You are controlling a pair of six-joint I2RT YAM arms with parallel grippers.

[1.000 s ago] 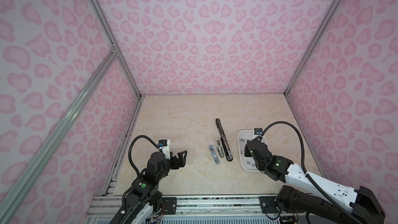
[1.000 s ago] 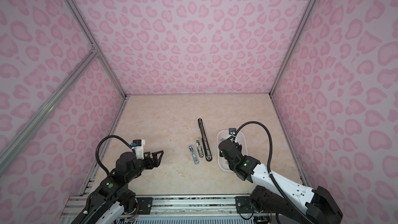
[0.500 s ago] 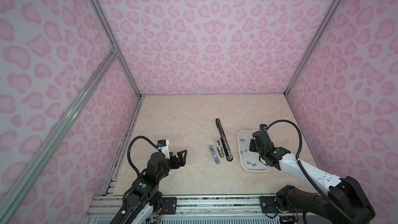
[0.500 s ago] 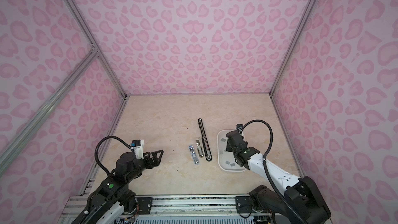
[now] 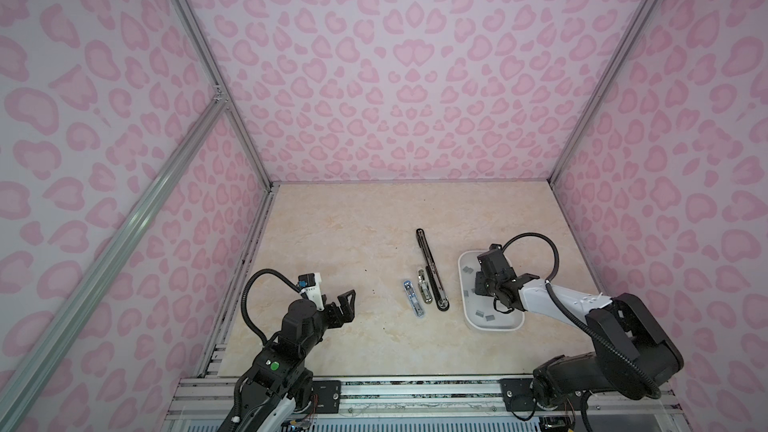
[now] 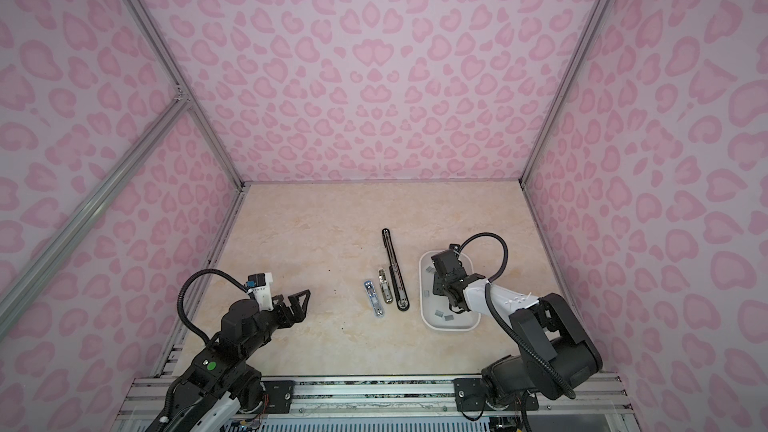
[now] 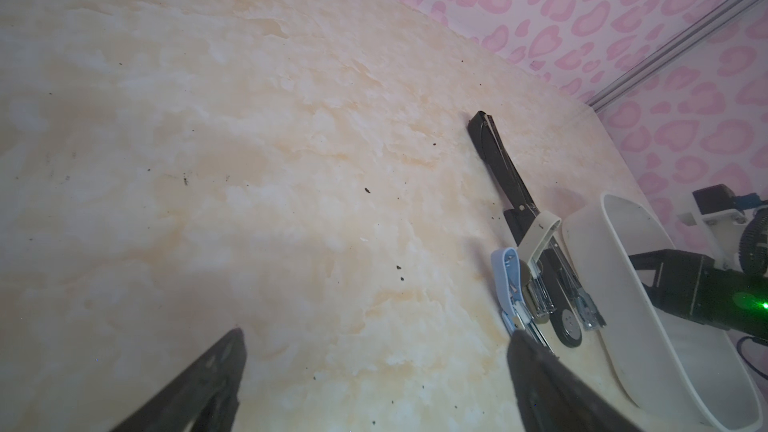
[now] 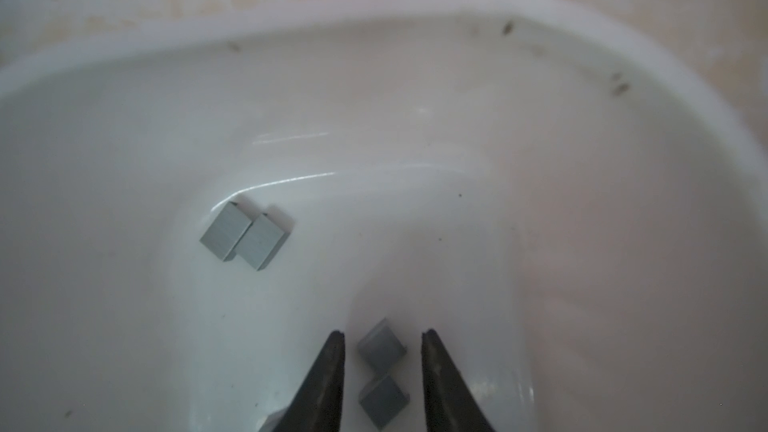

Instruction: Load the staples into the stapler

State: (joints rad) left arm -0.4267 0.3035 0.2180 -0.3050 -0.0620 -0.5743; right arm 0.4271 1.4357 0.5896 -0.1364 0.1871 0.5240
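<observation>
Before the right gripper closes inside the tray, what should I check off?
1. Right gripper over the white tray: ok.
2. One staple strip between its open jaws: ok.
3. That strip alone there: not ok, a second strip lies right beside it, also between the jaws.
4. Black stapler lying opened out: ok.
5. Its channel empty: cannot tell.
6. Left gripper open, apart from the stapler: ok.
</observation>
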